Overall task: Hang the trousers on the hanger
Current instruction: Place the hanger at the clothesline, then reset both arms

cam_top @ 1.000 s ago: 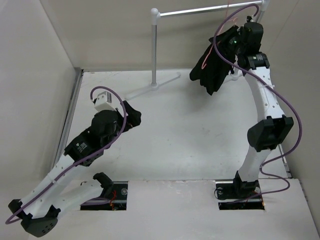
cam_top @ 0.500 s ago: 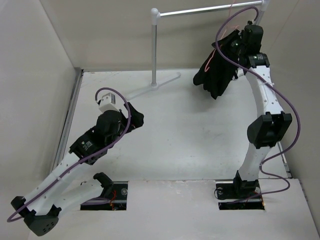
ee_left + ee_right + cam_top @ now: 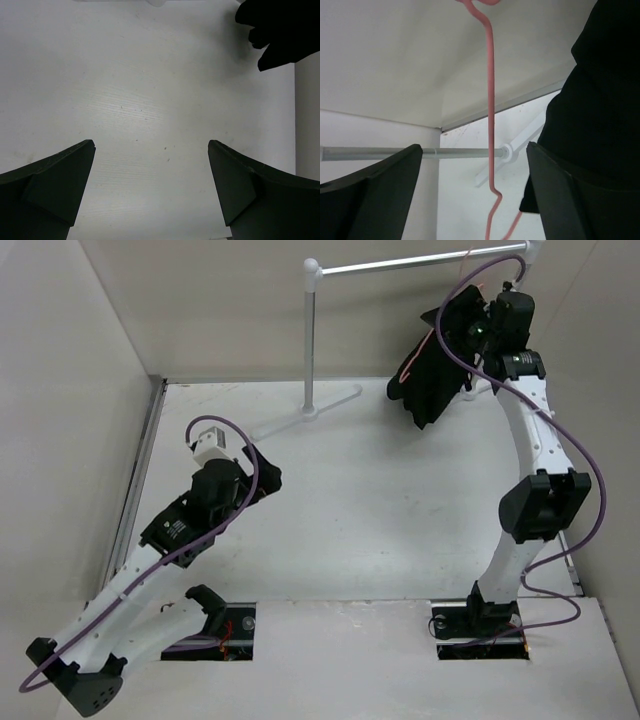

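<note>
Overhead, the trousers [image 3: 435, 370] hang in a dark bunch, lifted right off the bench [image 3: 380, 500] and sitting directly in front of the right hand [image 3: 476, 328]. From that hand's own camera the black cloth crowds the side by its right finger, and the thin pink wire of the hanger [image 3: 490, 100] drops down between the two fingers, which stand wide apart and clasp nothing. Behind the wire runs the grey upright [image 3: 400, 264] of a clothes rack, joined by a white fitting to a foot that rests on the far part of the bench. Well away, on the other side, the left hand [image 3: 262, 475] hovers well above the surface with its fingers spread too; between them shows pale, matt white board with a few faint specks. Plain off-white walls [image 3: 60, 390] close the bench in at the left, back and right, and purple cables [image 3: 590, 480] loop along both arms.
</note>
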`<control>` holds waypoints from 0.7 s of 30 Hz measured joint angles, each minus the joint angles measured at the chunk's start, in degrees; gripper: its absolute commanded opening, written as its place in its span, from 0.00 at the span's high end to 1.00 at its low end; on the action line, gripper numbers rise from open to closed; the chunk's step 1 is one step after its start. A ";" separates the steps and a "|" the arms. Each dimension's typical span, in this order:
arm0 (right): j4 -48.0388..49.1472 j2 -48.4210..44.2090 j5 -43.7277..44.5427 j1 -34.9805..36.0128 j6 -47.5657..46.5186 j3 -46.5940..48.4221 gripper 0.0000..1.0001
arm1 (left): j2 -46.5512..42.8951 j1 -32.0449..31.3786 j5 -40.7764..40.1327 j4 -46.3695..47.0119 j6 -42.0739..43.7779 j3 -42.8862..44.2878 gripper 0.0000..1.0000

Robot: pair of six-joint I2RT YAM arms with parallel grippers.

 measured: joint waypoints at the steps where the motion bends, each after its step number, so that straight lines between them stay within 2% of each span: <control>1: 0.02 -0.92 0.07 -0.11 -0.09 -0.63 0.00 | 0.00 0.42 0.11 -0.24 0.00 0.00 0.00; 6: 0.52 -6.95 0.87 -0.42 -0.96 -5.84 0.00 | 0.98 2.86 0.55 -2.08 0.17 0.28 0.00; 10: 1.64 -14.25 2.84 -0.48 -1.95 -13.99 0.00 | 2.78 5.27 0.74 -4.26 0.83 0.90 0.00; 17: 3.54 -33.83 10.73 0.26 -2.86 -39.04 0.00 | 6.29 6.84 1.62 -8.87 2.10 1.05 0.00; 21: 3.30 -45.53 16.74 4.28 -2.84 -53.83 0.00 | 7.02 6.84 2.08 -11.19 2.38 -0.15 0.00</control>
